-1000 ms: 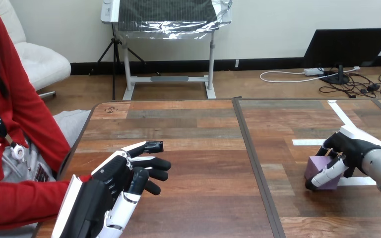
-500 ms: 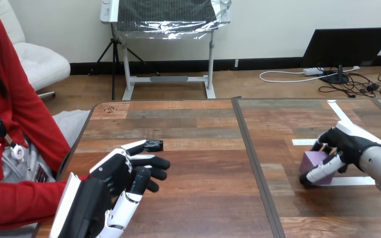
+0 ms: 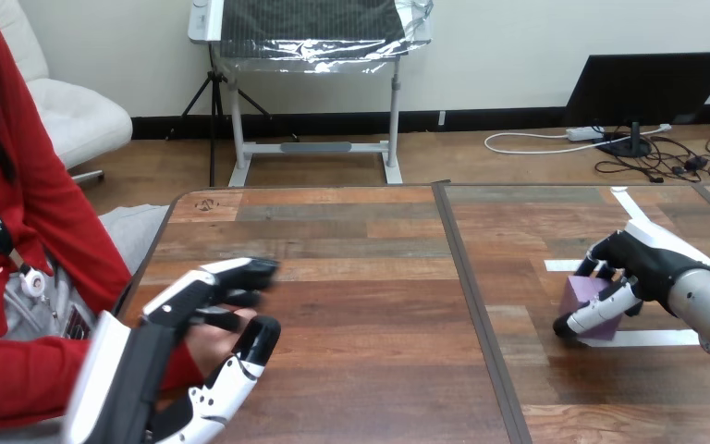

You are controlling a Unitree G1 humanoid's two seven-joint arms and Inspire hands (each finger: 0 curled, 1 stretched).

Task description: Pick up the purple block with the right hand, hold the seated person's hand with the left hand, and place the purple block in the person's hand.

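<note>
Wooden table (image 3: 370, 305) planks run across the view. At its right side, the right hand (image 3: 642, 264) has fingers and thumb curled round the purple block (image 3: 581, 291), just above a strip of white tape (image 3: 647, 338). At the left edge, the left hand (image 3: 162, 324) is open, fingers above and thumb below the person's hand (image 3: 211, 344), not pinching it.

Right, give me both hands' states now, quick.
Left hand: open, not holding the person's hand.
Right hand: shut, fingers curled round the purple block.
</note>
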